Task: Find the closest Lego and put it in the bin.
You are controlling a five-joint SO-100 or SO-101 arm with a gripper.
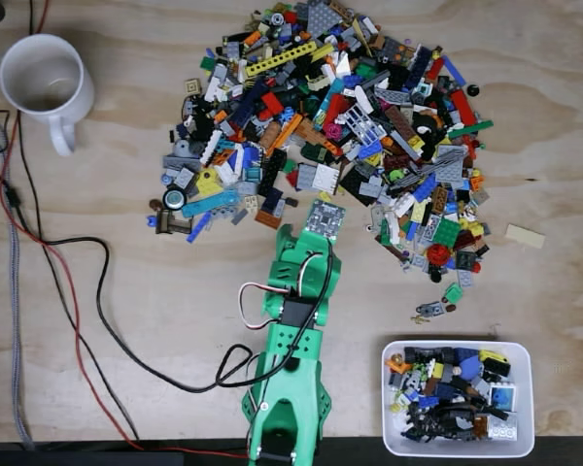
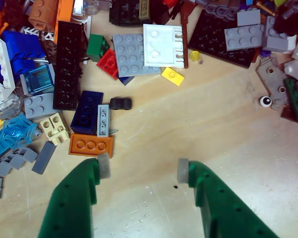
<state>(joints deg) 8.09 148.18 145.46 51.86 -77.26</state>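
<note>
We are seeing the green arm (image 1: 290, 340) reaching up from the bottom edge of the fixed view twd the near edge of the Lego pile (image 1: 340, 126), w/ the gripper (image 2: 143, 168) partly open and holding nothing in the wrist view; its grey pads (image 2: 104, 165) are hovering over bare plywood table (image 1: 126, 194). In the fixed view the fingertips are hiding under the arm's own wrist, so we cannot judge the opening there. The wrist view is giving us close detail: an orange plate (image 2: 91, 145) is lying just ahead of the left-hand pad, touching a small grey brick (image 2: 104, 120) and a dark blue brick (image 2: 87, 111); a small black piece (image 2: 120, 103) is sitting apart, just right of these. A white hinged plate (image 2: 162, 45), grey plate (image 2: 133, 53) and yellow tile (image 2: 172, 76) are lying farther up. The fixed view is giving us the layout instead: the bin (image 1: 458, 445) is sitting at lower right, well apart from the gripper, already holding mixed pieces; a white mug (image 1: 45, 83) is standing at upper left, and cables (image 1: 78, 320) are running across the left side.
</note>
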